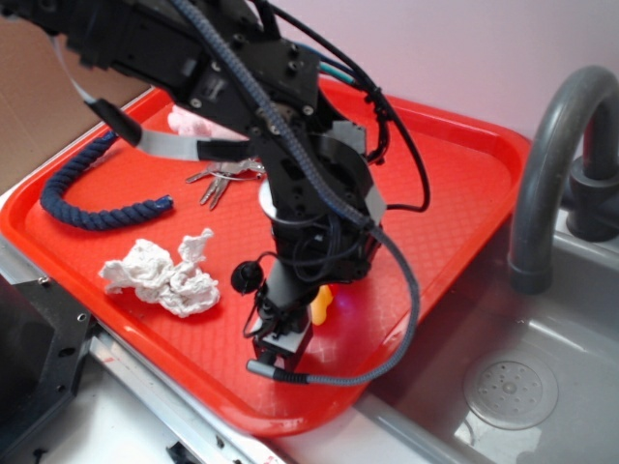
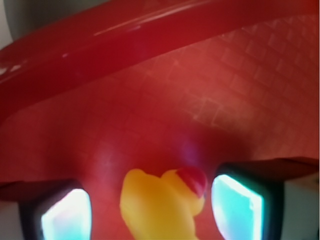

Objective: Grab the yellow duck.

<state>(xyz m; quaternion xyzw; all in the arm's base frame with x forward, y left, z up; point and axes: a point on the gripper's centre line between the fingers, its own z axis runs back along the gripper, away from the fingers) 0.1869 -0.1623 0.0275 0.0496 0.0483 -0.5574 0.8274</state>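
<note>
Exterior: black robot arm reached down over the red textured plastic tray (image 1: 455, 184), wrist pitched steeply so the hand (image 1: 290, 333) pointed at the tray floor near the front edge. Only a sliver of the small glossy yellow rubber duck (image 1: 321, 304) showed beside the hand; the arm hid the rest. Crumpled white paper wad (image 1: 164, 275), dark blue twisted rope (image 1: 82, 188), metal keys (image 1: 221, 179) and a pink plush toy (image 1: 189, 121) lay well apart from the hand, so nothing crowded the grasp. Tray sat partly over the grey sink (image 1: 542, 387), beside the grey faucet (image 1: 551, 155).

Wrist: duck (image 2: 157, 207) sat between the two fingers (image 2: 237, 205), red-orange beak toward the right one. Hand was spread, gaps visible on both sides, not touching the duck. Looked like a deliberate straddle, so closing would catch the body. Duck sat roughly centred; smooth round rubber might squirt out if pinched high.
</note>
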